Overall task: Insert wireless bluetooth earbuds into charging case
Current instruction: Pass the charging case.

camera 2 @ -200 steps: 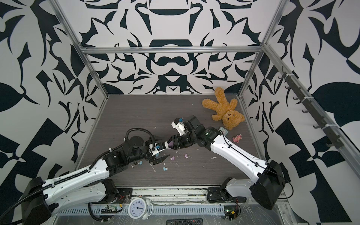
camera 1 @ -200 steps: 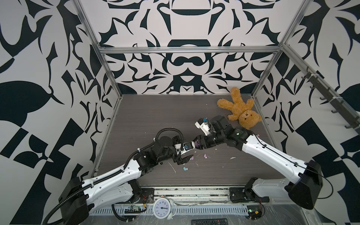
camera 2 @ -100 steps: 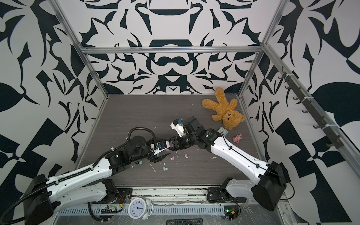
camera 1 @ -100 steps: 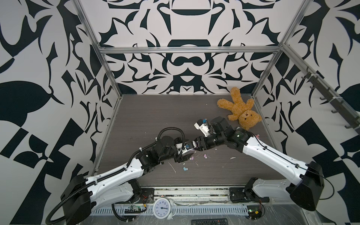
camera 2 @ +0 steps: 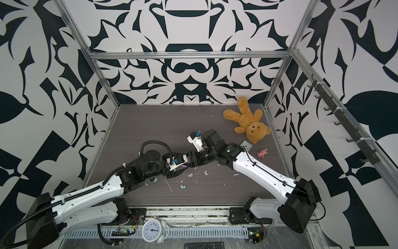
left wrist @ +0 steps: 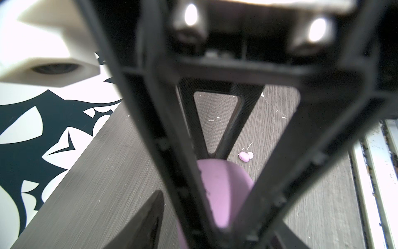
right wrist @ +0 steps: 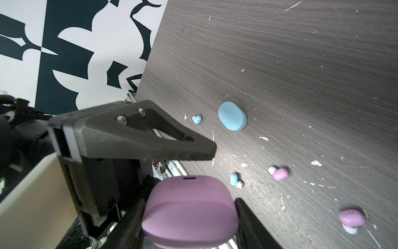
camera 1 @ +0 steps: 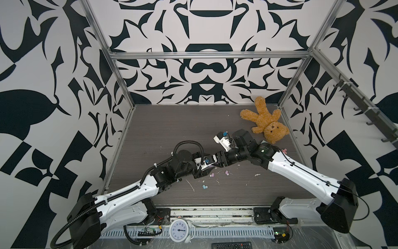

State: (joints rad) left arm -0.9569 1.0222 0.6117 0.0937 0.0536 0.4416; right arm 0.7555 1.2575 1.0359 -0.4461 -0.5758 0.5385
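In both top views the left tool (camera 1: pixel 205 169) and the right tool (camera 1: pixel 216 162) meet nose to nose over the middle of the bench (camera 1: pixel 172 129). I think this is so one can hold something steady while the other works on it. What sits between them is too small to make out here. Two pink earbuds (camera 1: pixel 212 175) lie on the bench just near of the tools, and a blue earbud (camera 1: pixel 204 187) lies a bit nearer. A teddy bear (camera 1: pixel 265 120) lies far right, out of the way.

The left wrist view shows a purple case (left wrist: pixel 224 189) between the left tool's two black fingers. I cannot tell if they press on it or only stand around it.

The right wrist view shows what the others hide. The right tool is clamped on the purple case from both sides and seems to hold it up off the bench, lid shut. One finger (right wrist: pixel 150 140) of the left tool hangs just above the case, maybe ready to open the lid. Only here do I see a blue case (right wrist: pixel 232 116) lying shut on the bench, with a second blue earbud (right wrist: pixel 197 119) just beyond it. All four earbuds lie loose on the bench, none in a case
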